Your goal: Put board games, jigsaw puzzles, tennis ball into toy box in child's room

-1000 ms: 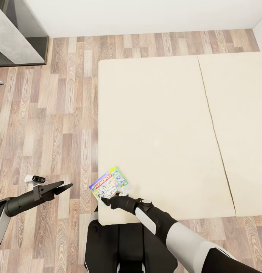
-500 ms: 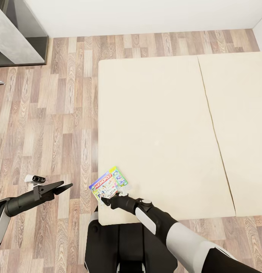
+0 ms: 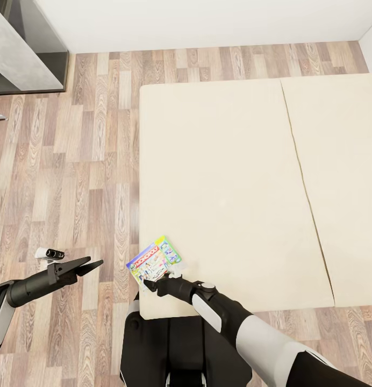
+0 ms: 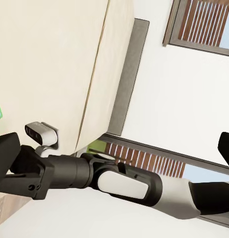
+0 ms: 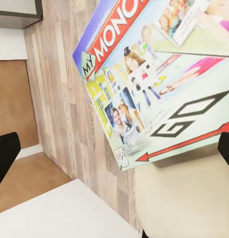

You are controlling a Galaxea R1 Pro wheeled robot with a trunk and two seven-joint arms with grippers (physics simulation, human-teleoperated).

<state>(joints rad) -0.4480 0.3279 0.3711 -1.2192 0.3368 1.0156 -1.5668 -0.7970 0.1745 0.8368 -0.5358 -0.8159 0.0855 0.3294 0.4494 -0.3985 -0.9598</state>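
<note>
Right hand (image 3: 148, 284) is sitting open-fingered at the Monopoly box (image 3: 154, 262) on the bed (image 3: 223, 177), lower centre; left hand (image 3: 89, 265) is hanging open over the floor (image 3: 73, 161).

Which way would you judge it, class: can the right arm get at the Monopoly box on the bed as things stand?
Probably yes. The right gripper sits open at the near edge of the Monopoly box, which lies flat by the bed corner with nothing between them.

A bedroom: wide bed (image 3: 229, 188), wood-plank floor (image 3: 84, 161).

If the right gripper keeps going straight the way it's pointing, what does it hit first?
Most likely the Monopoly box on the bed: the open right gripper points at its near corner, though the remaining gap is unclear.
</note>
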